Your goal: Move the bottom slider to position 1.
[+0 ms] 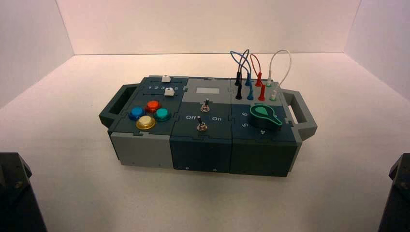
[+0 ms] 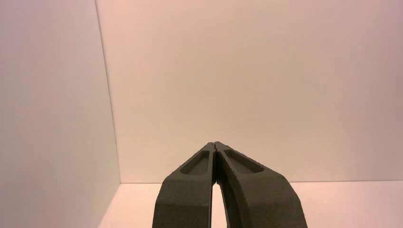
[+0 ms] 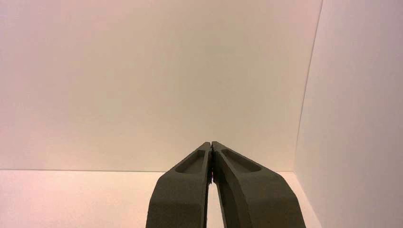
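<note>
By the look of it nothing is done: the left gripper [image 2: 215,143], pinched closed on nothing, waits in front and to the left of the box, the bottom slider [image 1: 169,92] ahead and to its right, the whole slide to position 1 [image 1: 150,88] remaining.

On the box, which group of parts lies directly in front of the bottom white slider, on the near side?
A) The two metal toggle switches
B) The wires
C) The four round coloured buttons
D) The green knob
C: in the high view, the red button and its three neighbours sit just nearer than the bottom slider.
</note>
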`<state>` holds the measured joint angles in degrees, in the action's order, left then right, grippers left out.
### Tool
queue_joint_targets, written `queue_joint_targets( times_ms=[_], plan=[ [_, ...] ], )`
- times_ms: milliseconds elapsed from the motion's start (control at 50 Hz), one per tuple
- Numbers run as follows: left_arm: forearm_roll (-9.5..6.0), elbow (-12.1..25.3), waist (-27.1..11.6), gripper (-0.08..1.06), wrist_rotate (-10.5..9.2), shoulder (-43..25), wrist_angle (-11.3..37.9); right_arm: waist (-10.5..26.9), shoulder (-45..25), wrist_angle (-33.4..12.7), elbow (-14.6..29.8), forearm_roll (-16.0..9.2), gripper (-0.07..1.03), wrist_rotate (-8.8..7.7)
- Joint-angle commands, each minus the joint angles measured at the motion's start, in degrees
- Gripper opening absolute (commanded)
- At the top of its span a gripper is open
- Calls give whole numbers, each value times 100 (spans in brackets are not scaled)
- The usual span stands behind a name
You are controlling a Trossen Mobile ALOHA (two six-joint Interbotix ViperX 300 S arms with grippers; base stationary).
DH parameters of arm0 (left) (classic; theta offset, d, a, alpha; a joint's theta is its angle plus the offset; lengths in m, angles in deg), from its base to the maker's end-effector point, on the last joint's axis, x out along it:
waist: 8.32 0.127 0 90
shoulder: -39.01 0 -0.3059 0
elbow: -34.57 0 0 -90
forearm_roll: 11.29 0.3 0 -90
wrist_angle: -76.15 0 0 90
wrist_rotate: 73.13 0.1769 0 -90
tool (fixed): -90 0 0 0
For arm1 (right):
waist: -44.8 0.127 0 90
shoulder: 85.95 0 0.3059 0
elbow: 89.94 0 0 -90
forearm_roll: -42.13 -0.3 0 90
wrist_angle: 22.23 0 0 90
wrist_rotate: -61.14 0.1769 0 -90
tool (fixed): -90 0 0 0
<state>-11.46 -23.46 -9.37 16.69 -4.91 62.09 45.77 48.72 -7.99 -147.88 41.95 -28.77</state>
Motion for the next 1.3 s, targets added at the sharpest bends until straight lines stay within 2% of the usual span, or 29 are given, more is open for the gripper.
queue_joint_targets(
  times_ms=[20, 520, 680, 780, 940, 1120, 1300],
  plan=[
    [-9, 105, -18, -3, 26, -18, 9, 18, 0, 26, 105, -9, -2, 0],
    [0, 132, -18, -3, 26, 53, 79, 35, 97, -44, 105, -62, -2, 9],
    [-9, 220, -44, -3, 9, -26, 246, 44, 114, -149, 185, -88, -2, 9],
    [-44, 325, -149, -3, 0, -141, 527, 88, 62, -334, 299, -105, -2, 9],
    [-97, 686, -431, -3, -9, -457, 1503, 308, -193, -888, 510, -114, -2, 0],
    [-105, 1020, -729, -3, -18, -826, 2268, 483, -536, -1187, 501, -114, -2, 0],
    [-105, 1327, -976, -3, -18, -1222, 3041, 668, -589, -1582, 492, -290, -2, 9]
  ],
)
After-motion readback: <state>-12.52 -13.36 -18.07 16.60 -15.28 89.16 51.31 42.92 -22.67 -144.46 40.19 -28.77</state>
